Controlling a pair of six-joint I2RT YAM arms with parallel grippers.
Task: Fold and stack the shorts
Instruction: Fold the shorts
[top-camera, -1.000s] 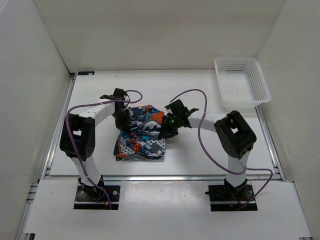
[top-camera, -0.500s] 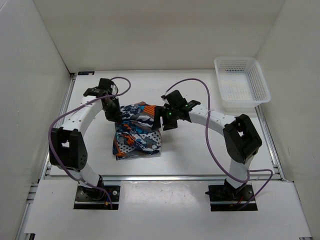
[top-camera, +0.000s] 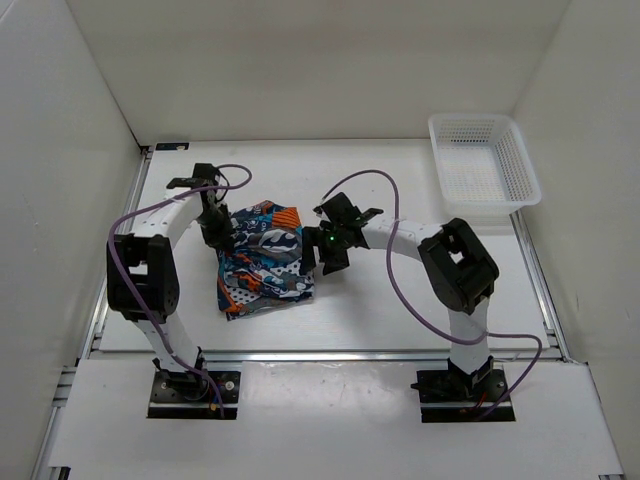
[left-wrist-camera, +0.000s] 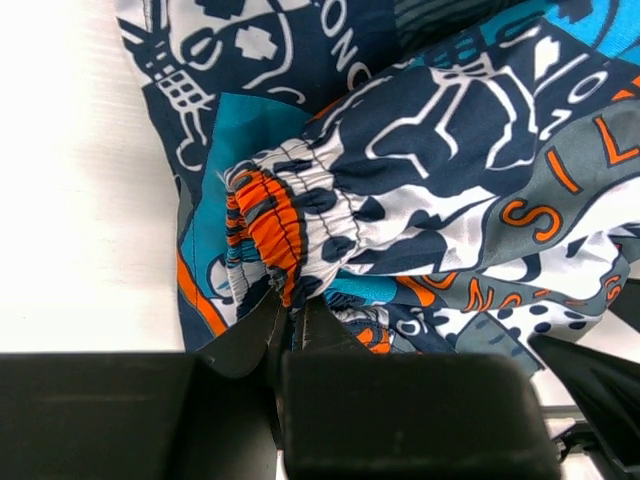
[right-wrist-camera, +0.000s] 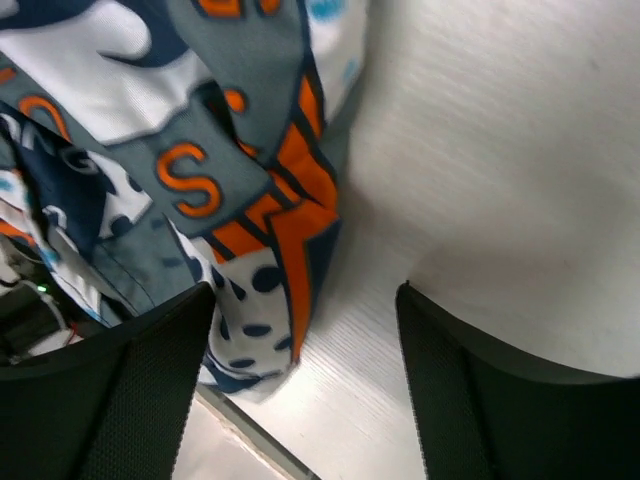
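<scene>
You have the shorts (top-camera: 262, 262) lying in a folded, rumpled heap on the white table (top-camera: 400, 300), left of centre and between your two arms. The top external view shows the busy print of navy, teal, orange and white, with the polka-dot patch towards the near edge of the heap.

Your left gripper (left-wrist-camera: 288, 312) is at the far left corner of the heap. In the left wrist view its two dark fingers are pressed together on the cloth, pinching the gathered elastic waistband (left-wrist-camera: 300, 215) where an orange patch meets navy and white. Beyond the pinch you can see a skull motif and orange letters on grey.

Your right gripper (right-wrist-camera: 302, 290) sits low at the right edge of the heap. Its fingers (right-wrist-camera: 150, 380) stand wide apart and clamp nothing. In the right wrist view, the edge of the shorts, with an orange stripe and a dotted patch, lies in the gap near the left-hand finger, and bare table fills the rest.

A white mesh basket (top-camera: 484, 170) stands at the far right corner, well apart from the shorts.
</scene>
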